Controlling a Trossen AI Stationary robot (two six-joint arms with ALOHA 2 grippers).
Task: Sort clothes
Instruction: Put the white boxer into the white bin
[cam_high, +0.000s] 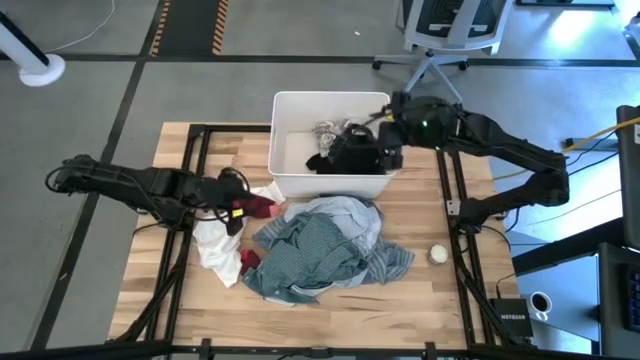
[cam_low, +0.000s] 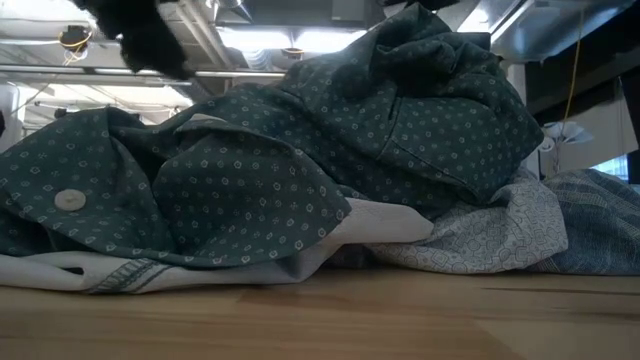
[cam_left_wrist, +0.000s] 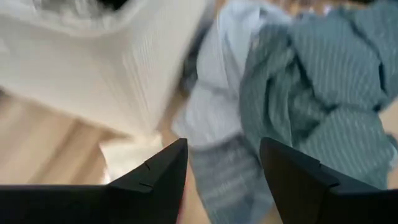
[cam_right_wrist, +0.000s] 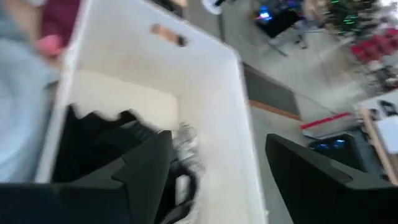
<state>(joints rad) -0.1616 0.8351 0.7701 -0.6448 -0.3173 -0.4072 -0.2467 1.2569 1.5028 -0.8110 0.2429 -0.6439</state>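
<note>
Right hand (cam_high: 385, 140) hangs over the white rectangular tub (cam_high: 290, 105) at 12 o'clock on the surface, fingers spread wide, holding nothing; a limp black garment (cam_high: 352, 150) and a grey-white patterned piece (cam_high: 328, 130) lie crumpled inside. Left hand (cam_high: 240, 195) sits at 9 o'clock of the pile, fingers apart and empty, beside a small red piece (cam_high: 262, 207) and rumpled white cloth (cam_high: 215, 245). Soft blue-grey shirts (cam_high: 325, 245) heap at centre on pale wood planks (cam_high: 450, 310). A small white ball (cam_high: 438, 254) lies at 3 o'clock.
</note>
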